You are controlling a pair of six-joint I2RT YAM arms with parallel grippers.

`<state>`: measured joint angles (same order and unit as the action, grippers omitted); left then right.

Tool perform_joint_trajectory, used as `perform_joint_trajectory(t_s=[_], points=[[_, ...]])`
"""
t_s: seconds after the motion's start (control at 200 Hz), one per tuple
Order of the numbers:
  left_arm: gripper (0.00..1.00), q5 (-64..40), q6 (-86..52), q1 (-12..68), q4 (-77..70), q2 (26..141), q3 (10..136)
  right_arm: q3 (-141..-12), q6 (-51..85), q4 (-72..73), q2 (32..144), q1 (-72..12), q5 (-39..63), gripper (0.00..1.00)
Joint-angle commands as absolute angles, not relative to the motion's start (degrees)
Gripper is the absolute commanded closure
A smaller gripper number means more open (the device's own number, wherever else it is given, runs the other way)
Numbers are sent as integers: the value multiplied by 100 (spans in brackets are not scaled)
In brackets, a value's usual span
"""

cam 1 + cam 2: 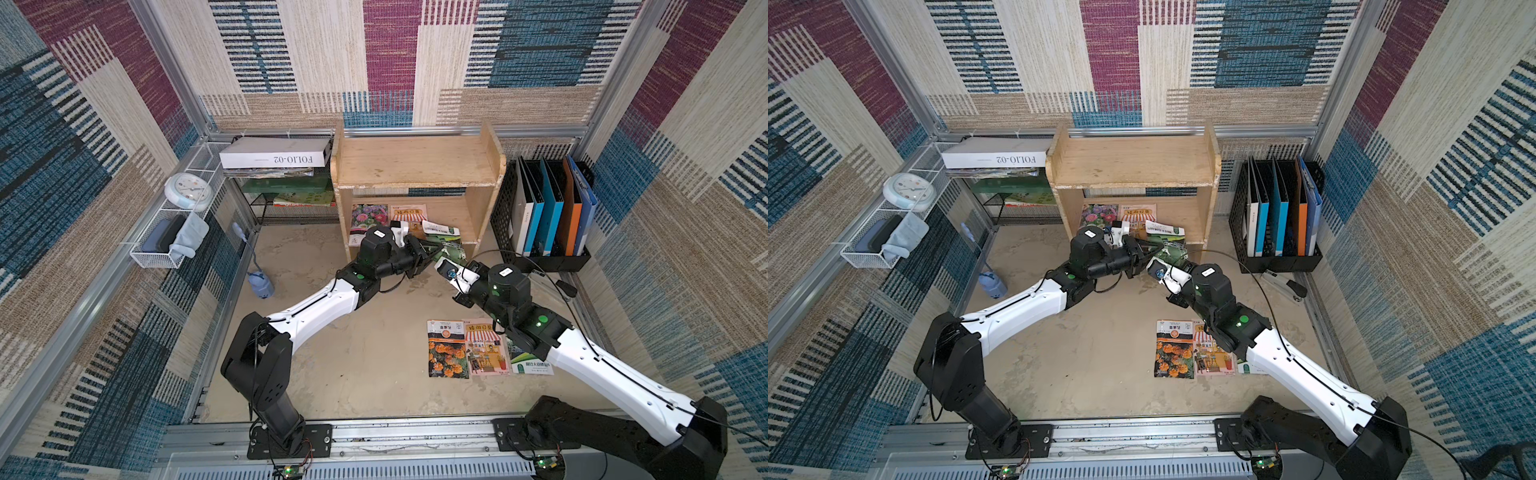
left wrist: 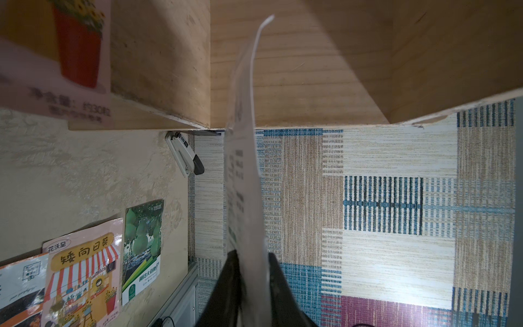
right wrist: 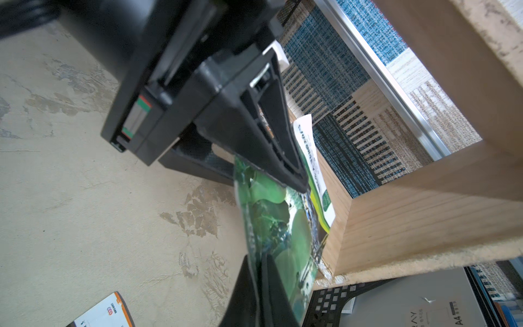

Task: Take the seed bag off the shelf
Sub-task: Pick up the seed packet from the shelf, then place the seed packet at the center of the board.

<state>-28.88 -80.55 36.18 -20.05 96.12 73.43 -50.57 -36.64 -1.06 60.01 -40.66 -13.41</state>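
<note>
Left wrist view: the left gripper pinches the green seed bag edge-on; its small print is too blurred to read. On the table a pink packet reads "矮向日葵". In both top views a white box at far left reads "FOLIO-02". The bag hangs tilted at the front of the lower tier of the shelf, towards its right side. The right gripper is clamped on another edge. The left arm and right arm stretch inward, wrists meeting before the shelf.
</note>
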Motion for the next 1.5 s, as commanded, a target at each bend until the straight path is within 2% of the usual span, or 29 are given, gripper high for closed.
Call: perform_joint_trajectory(t_s=[0.0, 0.09, 0.16, 0.265, 0.301, 0.386, 0.506, 0.701, 0.816, 0.997, 1.252, 1.493], points=[[91, -2977, -7989, 3621, -2032, 9636, 7394, -5051, -3588, 69, 5917, -4096, -1331, 100], [100, -2996, -7989, 3621, -2039, 9643, 7414, -5037, -3558, 36, 5870, -4114, -1357, 100], [100, -3000, -7987, 3621, -2028, 9655, 7426, -5045, -3525, 1, 5843, -4125, -1383, 100], [100, -3018, -7989, 3621, -2032, 9643, 7449, -5118, -3437, -153, 5845, -4155, -1442, 71], [100, -3029, -7973, 3617, -2031, 9635, 7446, -5140, -3420, -222, 5845, -4170, -1492, 65], [100, -3032, -7943, 3621, -2020, 9607, 7454, -5182, -3340, -411, 5804, -4213, -1591, 56], [100, -3003, -7792, 3617, -1925, 9517, 7486, -5301, -3099, -878, 5653, -4300, -1626, 50], [100, -2778, -7103, 3603, -1309, 9316, 7775, -5428, -2275, -1854, 5263, -4563, -1655, 44], [100, -2306, -6308, 3598, -552, 9044, 7997, -5549, -1679, -2507, 5073, -4645, -1442, 42], [100, -1696, -5394, 3604, 316, 8276, 7826, -5656, -900, -3248, 4875, -4739, -1915, 42], [100, -2019, -5243, 3621, 498, 6741, 6246, -5863, 330, -3656, 4456, -4735, -2224, 42], [100, -2267, -5685, 3802, 170, 5764, 4469, -6029, 974, -3621, 4976, -4737, -2207, 42]])
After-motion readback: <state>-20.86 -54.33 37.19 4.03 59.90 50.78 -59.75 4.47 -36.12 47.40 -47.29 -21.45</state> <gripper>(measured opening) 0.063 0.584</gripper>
